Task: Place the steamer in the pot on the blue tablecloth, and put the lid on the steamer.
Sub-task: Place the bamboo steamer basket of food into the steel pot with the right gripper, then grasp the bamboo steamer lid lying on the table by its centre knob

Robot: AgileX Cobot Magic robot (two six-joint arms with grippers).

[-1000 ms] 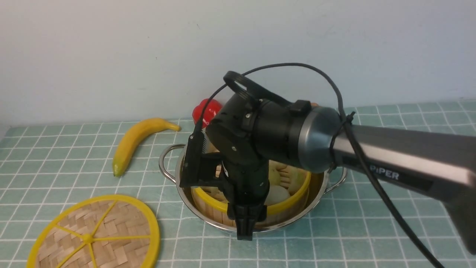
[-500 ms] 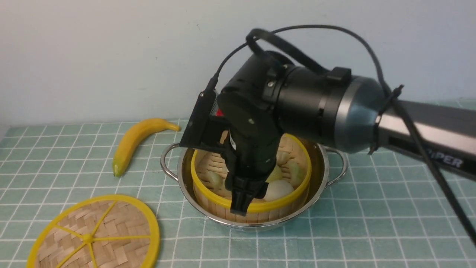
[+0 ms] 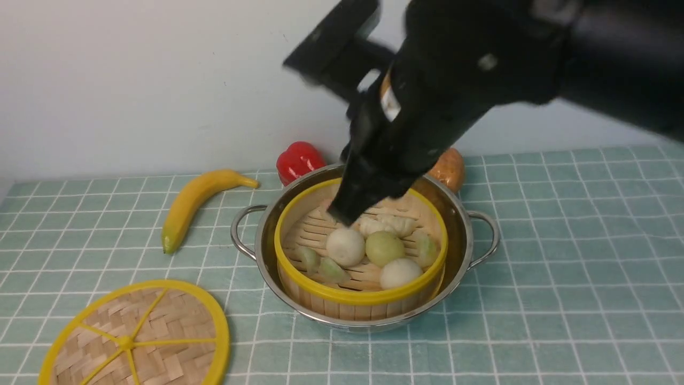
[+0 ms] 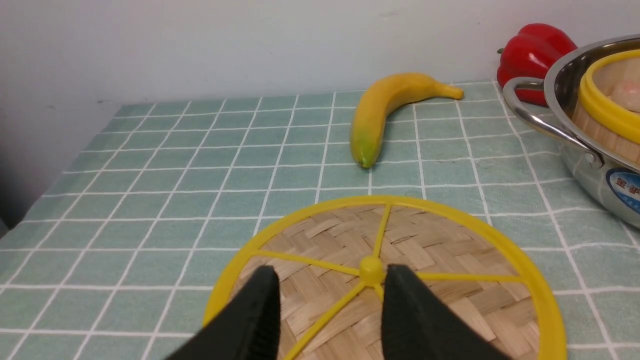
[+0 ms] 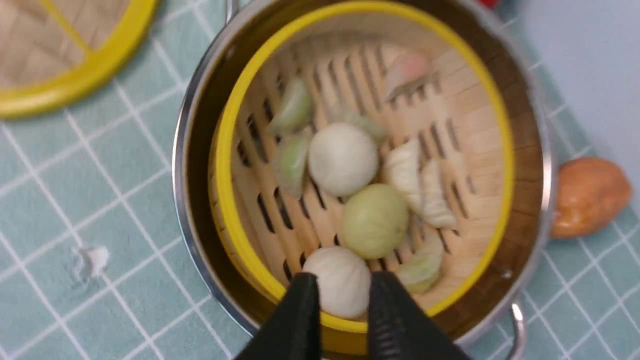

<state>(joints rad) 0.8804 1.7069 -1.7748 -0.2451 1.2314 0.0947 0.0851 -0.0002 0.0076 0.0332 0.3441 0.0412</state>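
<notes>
Blue tablecloth [image 3: 561,267] is carrying the pot [image 3: 457,227], the steamer [image 3: 363,297] sitting inside it. My right pincer [image 5: 342,282] is hovering above, narrowly parted, empty; my left pincer [image 4: 330,275] is gaping over the lid [image 3: 160,321], near left.

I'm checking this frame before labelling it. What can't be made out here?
- Right gripper: motion-blurred in front view; jaw gap unreadable there.
- Lid: near part cut off by front view's bottom edge.
- Sticker on pot: cropped by left wrist view's edge, text illegible.
- Orange object: partly behind pot in front view; identity unclear.
- Steamer underside: hidden inside pot, all views.
</notes>
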